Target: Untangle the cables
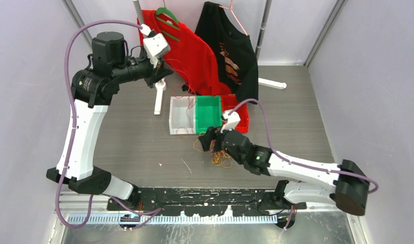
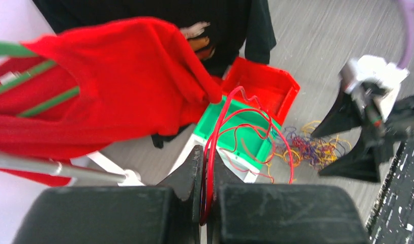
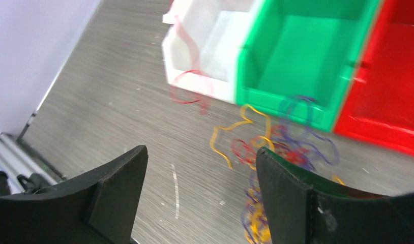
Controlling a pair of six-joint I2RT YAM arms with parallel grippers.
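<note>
A tangled pile of thin red, yellow-orange and purple cables lies on the table in front of the bins; it also shows in the left wrist view and the right wrist view. My left gripper is raised high at the back left and is shut on a red cable. The cable loops down over the white bin towards the pile. My right gripper is open and empty, low over the pile.
A white bin, a green bin and a red bin stand side by side mid-table. A red shirt and a black shirt hang on a rack behind, with white feet on the table.
</note>
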